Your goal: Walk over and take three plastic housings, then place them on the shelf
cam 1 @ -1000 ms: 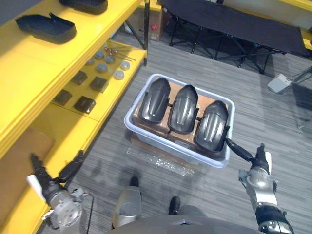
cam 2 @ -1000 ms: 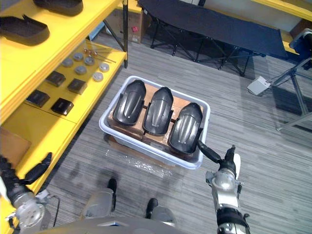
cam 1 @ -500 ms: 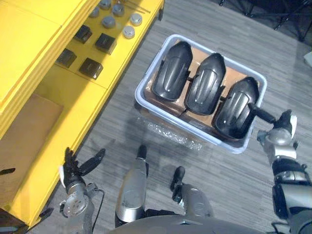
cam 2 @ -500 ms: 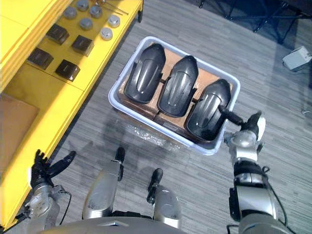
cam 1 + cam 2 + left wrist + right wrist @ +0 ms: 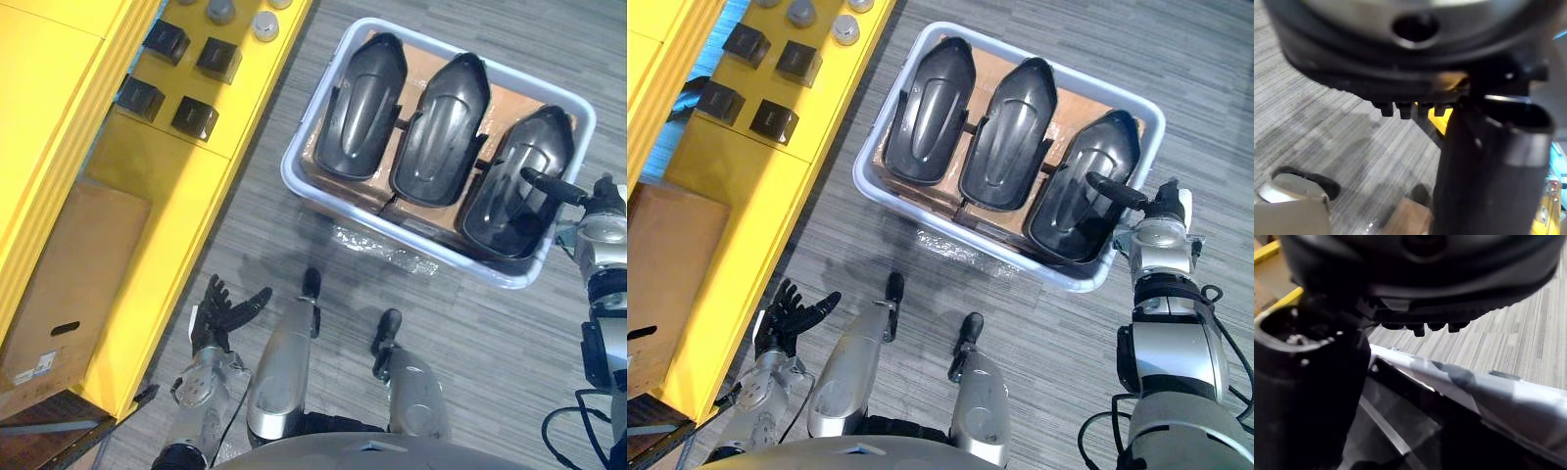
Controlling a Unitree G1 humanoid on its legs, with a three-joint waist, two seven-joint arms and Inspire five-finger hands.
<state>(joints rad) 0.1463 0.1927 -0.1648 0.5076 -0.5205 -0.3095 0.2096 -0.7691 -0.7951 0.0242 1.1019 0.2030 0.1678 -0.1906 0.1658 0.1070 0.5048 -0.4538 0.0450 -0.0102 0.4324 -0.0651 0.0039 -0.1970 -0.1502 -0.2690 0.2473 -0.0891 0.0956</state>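
Down on the floor beside the yellow shelf (image 5: 167, 186), three plastic housings (image 5: 441, 117) are lying side by side on cardboard (image 5: 416, 54) in a pale tub (image 5: 470, 262). I am holding my right hand (image 5: 1154, 204) at the tub's right end, fingers (image 5: 1112, 188) outside the rim and gripping nothing, only the thumb reaching over the rightmost housing (image 5: 519, 181); whether it is touching it I cannot tell. My left hand (image 5: 220, 313) is hanging low near the shelf, spread wide, empty and well apart from the tub. I am judging the risks. The housings are smooth, domed and packed close, so a one-handed pinch at the edge could slip, or tip the shell against its neighbour. The tub's rim is sitting just beside my wrist and could snag a lift.
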